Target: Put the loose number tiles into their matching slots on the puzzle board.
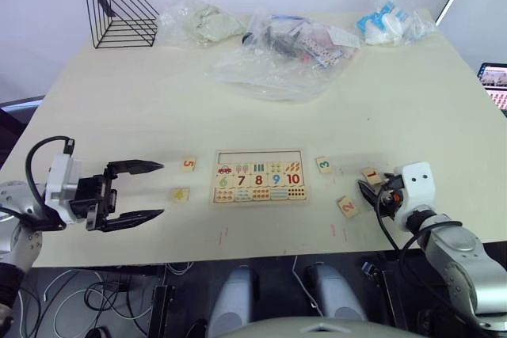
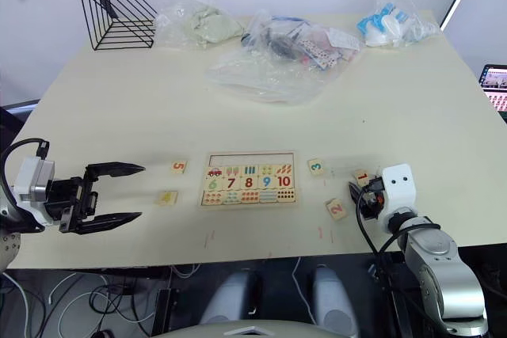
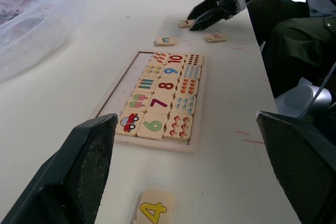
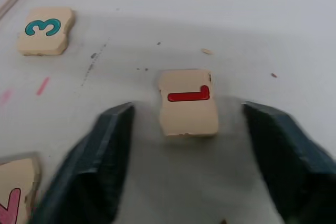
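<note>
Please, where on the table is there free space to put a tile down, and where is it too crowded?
Free: the bare table between the wire rack and tile 5, and between the plastic bags and the puzzle board. Crowded: beside the right gripper, where tiles 1, 2 and 3 lie; the back edge holds bags.

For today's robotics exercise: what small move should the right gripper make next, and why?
Probably ease forward and shut on the 1 tile. The right gripper is open, its fingers on either side of the tile, which lies flat on the table, ungrasped. The board's top strip is bare.
</note>
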